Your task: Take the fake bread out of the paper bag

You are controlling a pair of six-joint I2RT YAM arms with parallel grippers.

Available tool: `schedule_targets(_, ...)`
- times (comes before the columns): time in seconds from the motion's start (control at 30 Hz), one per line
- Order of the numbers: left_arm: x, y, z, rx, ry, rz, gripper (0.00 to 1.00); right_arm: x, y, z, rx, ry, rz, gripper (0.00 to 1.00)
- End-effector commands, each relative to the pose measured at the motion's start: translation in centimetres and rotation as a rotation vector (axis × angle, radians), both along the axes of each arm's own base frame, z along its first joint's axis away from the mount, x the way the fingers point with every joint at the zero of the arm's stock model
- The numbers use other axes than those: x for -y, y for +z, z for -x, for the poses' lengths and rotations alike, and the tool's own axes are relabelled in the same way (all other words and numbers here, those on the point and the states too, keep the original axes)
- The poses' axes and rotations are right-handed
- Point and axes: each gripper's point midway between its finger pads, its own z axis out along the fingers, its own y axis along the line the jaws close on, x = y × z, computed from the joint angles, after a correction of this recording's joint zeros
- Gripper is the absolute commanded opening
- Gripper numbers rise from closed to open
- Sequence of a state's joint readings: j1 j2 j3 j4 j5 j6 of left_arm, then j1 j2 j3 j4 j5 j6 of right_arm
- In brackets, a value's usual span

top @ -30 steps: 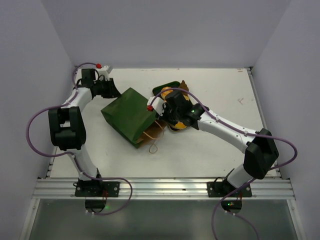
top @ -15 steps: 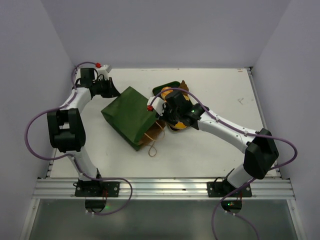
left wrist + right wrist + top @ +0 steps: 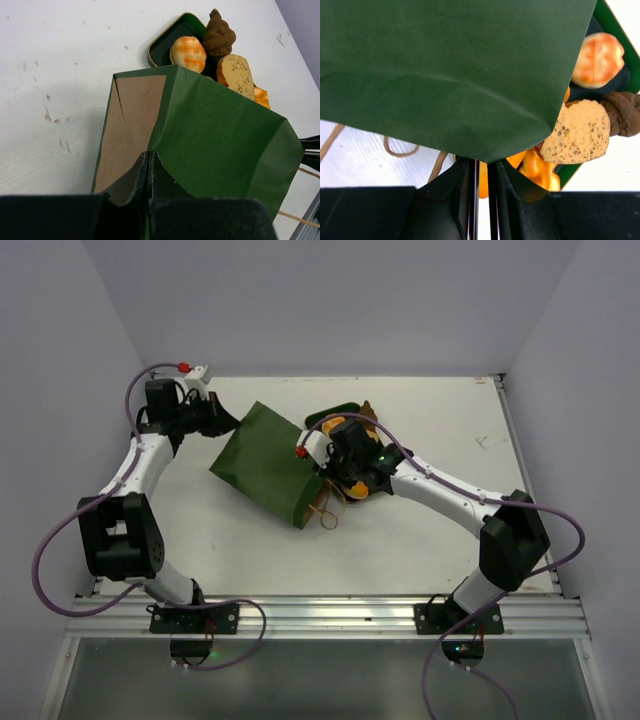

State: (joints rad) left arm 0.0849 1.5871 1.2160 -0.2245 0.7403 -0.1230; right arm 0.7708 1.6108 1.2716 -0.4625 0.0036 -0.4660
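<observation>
Left gripper (image 3: 149, 162) is pinched tight on a fold at the closed bottom end of the paper bag (image 3: 268, 462). Right gripper (image 3: 481, 167) has its jaws nearly together, nipping the thin edge of the green panel near the mouth. Bag is held tilted on its side above the table (image 3: 430, 540), base toward the far left, mouth toward the tray (image 3: 162, 47), tan cord handles (image 3: 325, 512) trailing loose on the near side. Fake bread sits at the mouth end, on and beside the tray: round bun (image 3: 598, 59) with glossy orange-white crust, flat speckled slice (image 3: 580, 132), dark brown piece (image 3: 622, 112) with a twisted, pointed shape, and orange croissant rolls (image 3: 540, 167) partly under the green panel. Can't tell whether anything is left inside. Bag looks light and floppy: matte green outside, kraft flap at the base, creases easily, likely tears if yanked, so folded seams or doubled rims are the better holds. Bread looks like light, rigid moulded plastic, smooth and rounded, so it probably rolls; grip across the widest part, not the tapered ends.
</observation>
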Motion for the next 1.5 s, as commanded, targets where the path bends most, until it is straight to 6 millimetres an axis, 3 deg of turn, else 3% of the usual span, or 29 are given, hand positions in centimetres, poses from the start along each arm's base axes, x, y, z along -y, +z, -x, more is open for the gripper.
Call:
schedule_targets(0.0, 1.0, 0.0, 1.0, 0.005, -0.034, 0.068, 0.00, -0.7, 1.5, -1.8, 0.050, -0.037, -0.045, 0.26)
schedule_targets(0.07, 1.1, -0.6, 1.4, -0.017, -0.030, 0.081, 0.00, -0.5, 0.7, -1.9, 0.036, -0.045, -0.033, 0.26)
schedule_targets(0.27, 0.3, 1.9, 1.8, 0.066, 0.008, 0.082, 0.00, -0.2, -0.1, -2.1, 0.021, -0.051, -0.022, 0.26)
schedule_targets(0.4, -3.3, 2.5, 1.6, 0.084, 0.078, 0.084, 0.00, -0.4, 0.2, -1.8, 0.015, -0.042, -0.037, 0.26)
schedule_targets(0.6, -4.9, 4.7, 1.3, 0.138, 0.100, 0.095, 0.00, -1.4, 0.6, -0.6, -0.021, 0.017, -0.091, 0.25)
schedule_targets(0.63, -5.2, 4.5, 0.9, 0.132, 0.105, 0.089, 0.00, -1.7, 0.6, -0.4, -0.029, 0.028, -0.097, 0.25)
schedule_targets(0.67, -5.1, 2.0, 0.5, 0.052, 0.099, 0.104, 0.00, -1.9, 0.6, -0.2, -0.038, 0.037, -0.103, 0.25)
schedule_targets(0.77, -5.0, -1.1, -0.3, -0.042, 0.073, 0.133, 0.00, -2.6, 0.5, 0.7, -0.057, 0.074, -0.110, 0.24)
schedule_targets(0.9, -5.1, -2.3, -1.1, -0.057, 0.090, 0.103, 0.00, -3.0, 1.3, 0.9, -0.043, 0.093, -0.142, 0.24)
schedule_targets(0.93, -5.4, -3.3, -1.2, -0.098, 0.100, 0.096, 0.00, -3.6, 1.9, 1.1, -0.043, 0.111, -0.160, 0.23)
schedule_targets(1.23, -7.4, -4.1, -5.5, -0.118, 0.164, 0.047, 0.00, -8.1, 8.0, 6.2, -0.009, 0.323, -0.307, 0.21)
schedule_targets(1.3, -7.4, -3.5, -6.1, -0.111, 0.161, 0.052, 0.00, -8.8, 8.9, 6.6, 0.005, 0.337, -0.327, 0.21)
schedule_targets(1.47, -7.4, -3.9, -6.4, -0.131, 0.155, 0.051, 0.00, -9.4, 9.7, 5.1, 0.048, 0.283, -0.345, 0.21)
